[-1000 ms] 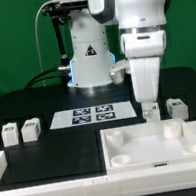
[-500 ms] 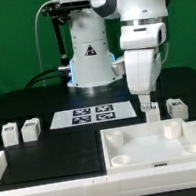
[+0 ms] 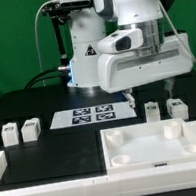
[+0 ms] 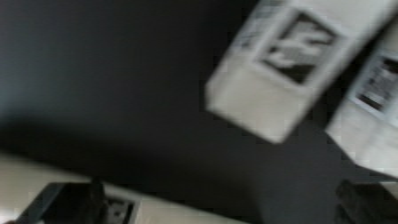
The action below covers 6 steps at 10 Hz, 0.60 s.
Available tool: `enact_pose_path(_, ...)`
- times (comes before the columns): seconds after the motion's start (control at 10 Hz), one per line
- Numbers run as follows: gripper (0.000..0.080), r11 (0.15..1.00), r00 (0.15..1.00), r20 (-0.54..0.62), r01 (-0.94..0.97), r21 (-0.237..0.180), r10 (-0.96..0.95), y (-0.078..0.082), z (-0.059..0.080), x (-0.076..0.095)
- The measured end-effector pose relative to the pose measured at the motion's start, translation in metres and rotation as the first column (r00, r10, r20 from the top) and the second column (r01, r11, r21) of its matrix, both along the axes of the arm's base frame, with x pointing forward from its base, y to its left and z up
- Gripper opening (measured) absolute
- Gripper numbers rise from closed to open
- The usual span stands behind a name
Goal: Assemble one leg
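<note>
**On the black table: gripper hanging open above the leg**

A black table (image 3: 46, 98) is filling the scene, with a green backdrop (image 3: 7, 38) closing it off behind. The marker board (image 3: 93, 114) is lying flat near the table's middle. The leg (image 3: 152, 109) is lying flat just beside the marker board, toward the exterior view's right. A second leg (image 3: 174, 106) is lying just past it, and two more legs (image 3: 20, 131) are sitting well apart on the board's other side. In front of the marker board, a large flat white piece (image 3: 124, 153) is lying ready.

The gripper (image 3: 147, 87) is hovering above the leg, touching nothing. In the blurred wrist view its fingers (image 4: 71, 200) are showing spread apart and empty.

The leg is looking light, stiff and smooth, so it is likely to slide under a careless nudge. Pinching two opposite flat faces around mid-length seems best, leaving one end free for a socket. The second leg is crowding one side, so the fingers are needing care there.
</note>
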<state>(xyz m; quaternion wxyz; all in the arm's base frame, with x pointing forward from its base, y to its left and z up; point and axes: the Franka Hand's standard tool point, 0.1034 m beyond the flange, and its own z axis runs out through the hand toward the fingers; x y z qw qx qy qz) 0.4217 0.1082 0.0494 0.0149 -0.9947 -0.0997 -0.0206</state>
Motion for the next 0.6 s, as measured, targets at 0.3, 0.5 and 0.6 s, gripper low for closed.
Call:
enact_pose_path(0.3, 0.0649, 0.992, 0.992, -0.017, 0.125, 0.018, -0.125, 0.033, -0.001, -0.012)
enact_pose_path(0.5, 0.0649, 0.992, 0.992, -0.023, 0.123, 0.029, -0.123, 0.051, -0.001, -0.018)
enact_pose_path(0.6, 0.0649, 0.992, 0.992, -0.025, 0.123, 0.028, -0.122, 0.049, -0.001, -0.018)
